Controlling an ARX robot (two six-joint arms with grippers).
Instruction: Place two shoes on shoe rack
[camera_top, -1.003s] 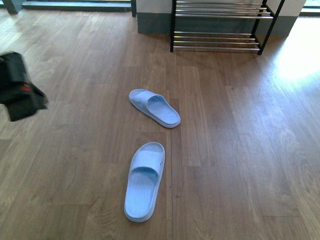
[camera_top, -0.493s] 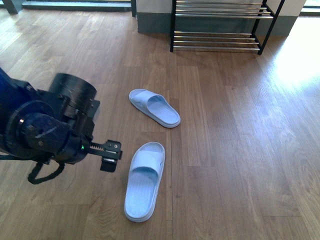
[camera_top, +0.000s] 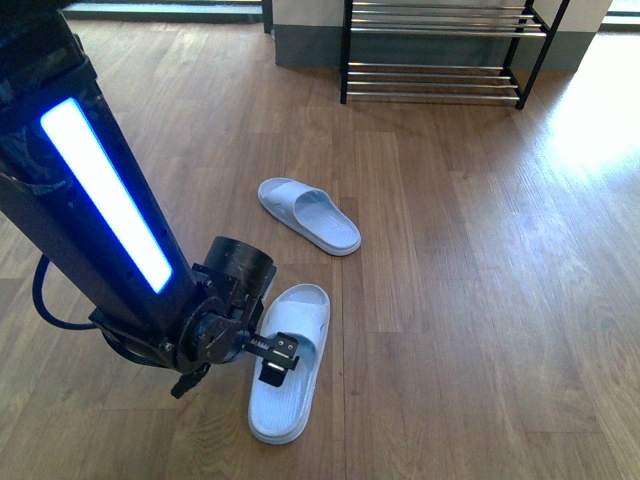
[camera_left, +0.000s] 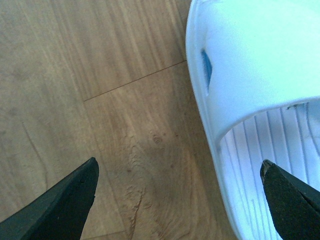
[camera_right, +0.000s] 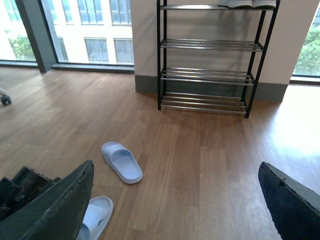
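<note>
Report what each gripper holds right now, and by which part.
Nothing is held. The left gripper is open, straddling the near slipper at its side edge; the right gripper is open and empty.

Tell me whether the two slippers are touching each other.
Apart. The front view shows a strip of bare floor between the near slipper and the far slipper.

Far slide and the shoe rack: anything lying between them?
Nothing: only bare wooden floor between the far slide and the shoe rack, seen in front and right wrist views.
</note>
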